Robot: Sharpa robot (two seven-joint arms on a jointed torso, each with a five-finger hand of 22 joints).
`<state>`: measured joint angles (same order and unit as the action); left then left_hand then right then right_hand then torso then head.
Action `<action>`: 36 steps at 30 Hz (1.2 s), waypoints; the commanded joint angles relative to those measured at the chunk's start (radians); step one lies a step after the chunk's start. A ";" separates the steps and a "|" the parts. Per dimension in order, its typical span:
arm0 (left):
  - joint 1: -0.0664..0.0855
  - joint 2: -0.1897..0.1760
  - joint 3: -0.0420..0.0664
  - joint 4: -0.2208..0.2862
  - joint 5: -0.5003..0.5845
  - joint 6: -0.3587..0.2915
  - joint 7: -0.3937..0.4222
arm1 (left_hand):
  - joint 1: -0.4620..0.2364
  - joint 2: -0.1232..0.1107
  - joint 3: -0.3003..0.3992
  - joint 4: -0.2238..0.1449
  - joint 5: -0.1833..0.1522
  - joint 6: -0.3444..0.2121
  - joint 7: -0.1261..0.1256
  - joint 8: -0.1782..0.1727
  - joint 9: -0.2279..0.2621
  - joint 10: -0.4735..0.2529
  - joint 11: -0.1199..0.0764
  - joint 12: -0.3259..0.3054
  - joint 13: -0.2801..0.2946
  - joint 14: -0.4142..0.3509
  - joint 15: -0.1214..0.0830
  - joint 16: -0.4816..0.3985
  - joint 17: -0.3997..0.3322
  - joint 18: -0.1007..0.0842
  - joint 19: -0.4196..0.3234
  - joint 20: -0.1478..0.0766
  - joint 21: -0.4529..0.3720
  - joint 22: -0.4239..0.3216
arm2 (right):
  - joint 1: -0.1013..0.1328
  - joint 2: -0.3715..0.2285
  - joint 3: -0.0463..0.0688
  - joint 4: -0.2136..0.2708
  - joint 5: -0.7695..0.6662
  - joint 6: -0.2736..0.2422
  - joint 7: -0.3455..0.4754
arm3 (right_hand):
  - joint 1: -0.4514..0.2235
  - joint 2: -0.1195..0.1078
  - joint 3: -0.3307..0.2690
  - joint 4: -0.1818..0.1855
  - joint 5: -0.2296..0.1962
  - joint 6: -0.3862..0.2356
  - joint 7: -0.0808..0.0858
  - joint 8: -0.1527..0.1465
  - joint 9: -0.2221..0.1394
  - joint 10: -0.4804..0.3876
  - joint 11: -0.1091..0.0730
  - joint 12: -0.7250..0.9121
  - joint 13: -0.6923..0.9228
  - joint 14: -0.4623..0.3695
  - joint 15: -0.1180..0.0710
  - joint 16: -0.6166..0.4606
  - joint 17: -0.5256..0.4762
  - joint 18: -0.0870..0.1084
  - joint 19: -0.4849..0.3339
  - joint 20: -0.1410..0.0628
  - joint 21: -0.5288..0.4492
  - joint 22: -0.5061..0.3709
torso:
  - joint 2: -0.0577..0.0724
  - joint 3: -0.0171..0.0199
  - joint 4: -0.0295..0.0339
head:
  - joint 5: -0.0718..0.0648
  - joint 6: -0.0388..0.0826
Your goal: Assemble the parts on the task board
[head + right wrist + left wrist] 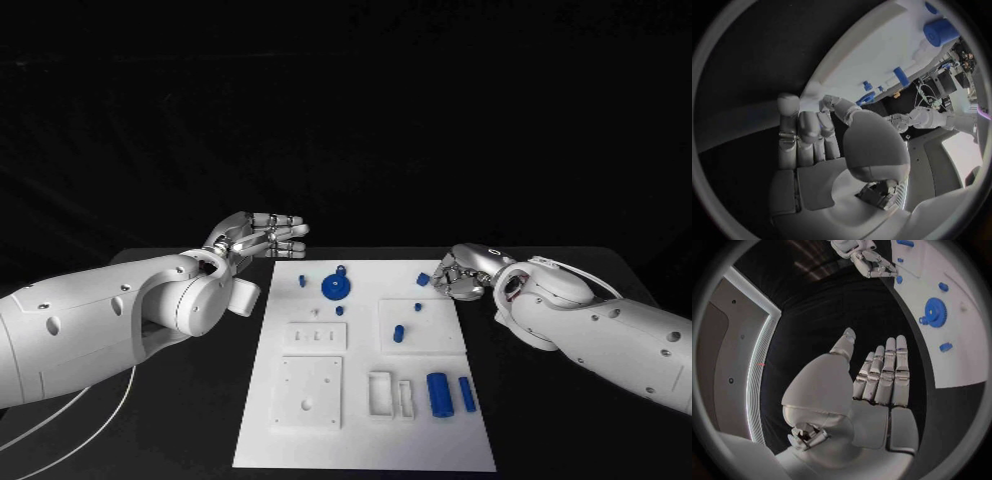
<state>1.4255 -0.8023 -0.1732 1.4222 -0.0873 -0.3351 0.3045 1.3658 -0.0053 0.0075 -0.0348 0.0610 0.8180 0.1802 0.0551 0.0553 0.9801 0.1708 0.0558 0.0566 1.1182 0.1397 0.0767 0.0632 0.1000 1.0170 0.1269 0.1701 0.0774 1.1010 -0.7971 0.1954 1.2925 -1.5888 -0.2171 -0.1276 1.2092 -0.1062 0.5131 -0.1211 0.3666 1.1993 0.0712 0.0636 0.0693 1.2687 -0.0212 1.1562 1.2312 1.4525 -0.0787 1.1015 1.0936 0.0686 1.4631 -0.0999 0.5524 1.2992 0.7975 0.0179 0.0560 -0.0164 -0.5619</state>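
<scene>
The left hand (264,236), silver and jointed, hovers just off the far left corner of the board with its fingers stretched out side by side and nothing in them; its wrist view shows the flat palm and straight fingers (882,372) over bare black table. The right hand (464,272) sits at the far right edge of the board, fingers curled loosely inward; no part can be seen between them, though from these angles I cannot tell for sure whether it is closed on anything. Between the two lies the flat white rectangular task board (361,440), matt and rigid, with shallow recessed pockets and raised white plates. On its far half rests a round blue toothed gear (338,288) with small blue pegs (398,334) scattered near it; on the near right corner lie two blue cylinders (438,393), one thick and one slimmer, beside a flat white frame (381,393). The parts look like hard moulded plastic: light, stiff, smooth and likely a little slippery to metal fingertips. The gear is probably best pinched across its rim, the cylinders round their sides, and the small pegs need a fine fingertip pinch, since they could roll or skid away.
</scene>
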 commanded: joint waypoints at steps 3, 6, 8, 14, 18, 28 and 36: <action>0.000 0.001 0.001 0.000 -0.002 0.013 0.006 | 0.002 0.005 -0.002 -0.002 -0.002 0.006 -0.001 0.006 0.001 0.006 0.000 0.004 0.002 -0.001 0.001 -0.001 0.001 -0.007 0.001 0.002 0.002 -0.001 | -0.003 0.011 0.000 -0.008 0.004 0.006 -0.008 | -0.031 -0.017 0.024 -0.008 0.043 -0.048 0.013 -0.002 -0.004 -0.004 0.009 -0.005 -0.001 -0.002 0.005 -0.003 -0.002 0.008 0.049 0.003 -0.005 0.002 | 0.000 -0.0007 0.0013 | 0.000 -0.002; -0.001 0.001 0.001 -0.001 -0.002 0.014 0.005 | 0.007 0.009 0.000 -0.006 0.003 0.005 -0.001 0.006 0.001 0.004 0.001 0.004 0.001 -0.001 0.001 -0.001 0.001 -0.007 0.001 0.002 0.002 -0.001 | -0.004 0.018 0.000 -0.013 0.008 -0.004 -0.012 | -0.040 -0.033 0.030 -0.009 0.079 -0.079 0.022 -0.002 -0.004 -0.013 0.012 -0.011 -0.005 -0.004 0.006 -0.004 -0.002 0.013 0.049 0.004 -0.009 0.002 | 0.001 -0.0011 0.0013 | 0.001 -0.004; -0.001 0.002 0.001 -0.002 -0.002 0.015 0.005 | 0.008 0.009 0.001 -0.007 0.005 0.005 -0.001 0.006 0.001 0.004 0.001 0.004 0.001 -0.001 0.001 -0.001 0.001 -0.007 0.001 0.002 0.002 -0.001 | -0.005 0.022 0.000 -0.015 0.009 -0.008 -0.014 | -0.042 -0.038 0.034 -0.010 0.093 -0.092 0.027 -0.002 -0.004 -0.015 0.013 -0.012 -0.006 -0.004 0.007 -0.004 -0.002 0.016 0.049 0.005 -0.010 0.002 | 0.000 -0.0011 0.0009 | 0.002 -0.005; -0.003 0.003 0.001 -0.004 -0.002 0.016 0.004 | 0.008 0.009 0.001 -0.007 0.005 0.005 -0.001 0.006 0.001 0.004 0.001 0.004 0.001 -0.001 0.001 -0.001 0.001 -0.007 0.001 0.002 0.002 -0.001 | -0.006 0.032 -0.001 -0.023 0.011 -0.015 -0.017 | -0.047 -0.049 0.051 -0.019 0.137 -0.113 0.033 -0.002 -0.005 -0.020 0.016 -0.017 -0.011 -0.005 0.008 -0.004 -0.001 0.021 0.049 0.007 -0.012 0.003 | 0.000 -0.0014 0.0014 | 0.004 -0.007; -0.004 0.003 0.001 -0.005 -0.002 0.017 0.004 | 0.008 0.009 0.001 -0.007 0.005 0.005 -0.001 0.006 0.001 0.004 0.001 0.004 0.001 -0.001 0.001 -0.001 0.001 -0.007 0.001 0.002 0.002 -0.001 | -0.007 0.036 -0.001 -0.025 0.011 -0.018 -0.018 | -0.049 -0.053 0.055 -0.023 0.140 -0.122 0.035 -0.001 -0.005 -0.024 0.017 -0.020 -0.014 -0.006 0.008 -0.005 -0.001 0.022 0.049 0.007 -0.013 0.004 | 0.001 -0.0018 0.0005 | 0.005 -0.010; -0.005 0.004 0.001 -0.006 -0.002 0.019 0.002 | 0.008 0.013 -0.001 -0.013 0.006 0.006 -0.001 0.006 0.001 0.004 0.001 0.004 0.001 -0.002 0.001 -0.001 0.001 -0.007 0.000 0.002 0.003 -0.001 | -0.007 0.051 -0.002 -0.039 0.008 -0.036 -0.026 | -0.051 -0.063 0.053 -0.035 0.149 -0.151 0.041 -0.002 -0.006 -0.031 0.020 -0.029 -0.023 -0.006 0.010 -0.007 -0.002 0.025 0.048 0.009 -0.019 0.005 | 0.000 -0.0017 0.0015 | 0.008 -0.015; -0.005 0.004 0.001 -0.007 -0.002 0.019 0.002 | 0.008 0.013 -0.001 -0.013 0.006 0.006 -0.001 0.006 0.001 0.004 0.001 0.004 0.001 -0.002 0.001 -0.001 0.001 -0.007 0.000 0.002 0.003 -0.001 | -0.007 0.061 -0.002 -0.048 0.000 -0.055 -0.043 | -0.060 -0.069 0.042 -0.036 0.149 -0.158 0.042 -0.002 -0.006 -0.032 0.021 -0.030 -0.027 -0.006 0.011 -0.007 -0.001 0.028 0.049 0.010 -0.022 0.006 | 0.000 -0.0014 0.0008 | 0.009 -0.016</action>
<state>1.4203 -0.8002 -0.1732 1.4142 -0.0873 -0.3303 0.3017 1.3712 0.0001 0.0063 -0.0445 0.0611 0.8180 0.1802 0.0551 0.0553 0.9801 0.1708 0.0558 0.0565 1.1182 0.1397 0.0767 0.0631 0.1000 1.0169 0.1270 0.1701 0.0774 1.0947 -0.7376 0.1938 1.2453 -1.5784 -0.2576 -0.1550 1.1530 -0.1713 0.5571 -0.1584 0.5200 1.0422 0.1148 0.0636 0.0638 1.2429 -0.0004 1.1290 1.2046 1.4487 -0.0749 1.0978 1.0924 0.0843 1.4667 -0.0962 0.5339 1.3044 0.7979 0.0162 0.0574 -0.0074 -0.5775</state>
